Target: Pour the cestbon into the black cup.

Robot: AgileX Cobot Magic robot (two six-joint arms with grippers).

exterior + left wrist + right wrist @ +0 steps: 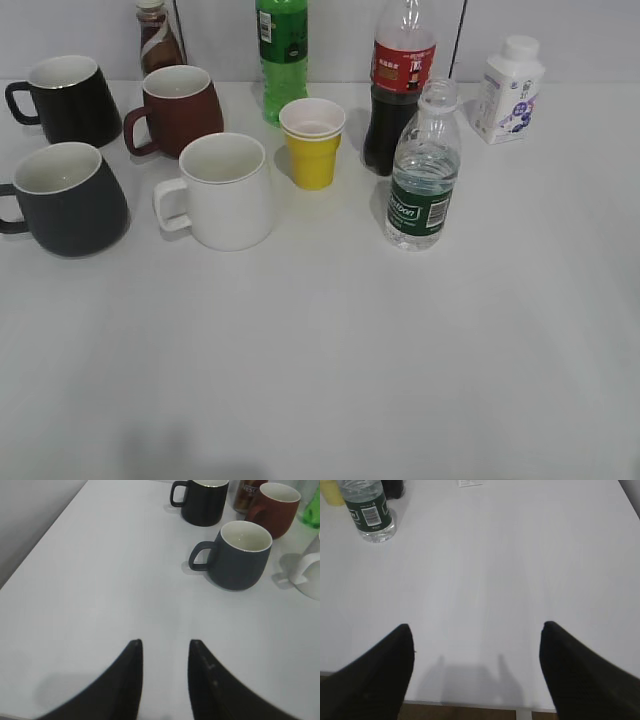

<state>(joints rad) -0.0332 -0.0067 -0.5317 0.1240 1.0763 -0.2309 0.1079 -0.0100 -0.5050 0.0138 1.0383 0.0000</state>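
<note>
My left tool (164,655) hangs over bare table (330,370), fingers a narrow gap apart, holding nothing. My right tool (477,640) is spread wide, also empty, above the near right edge. The cestbon (423,170) stands upright and uncapped right of centre, just in front of the cola bottle (400,85). The black cup (65,197) sits at the far left, nearer than the glossy black mug (65,98), handle pointing left.
</note>
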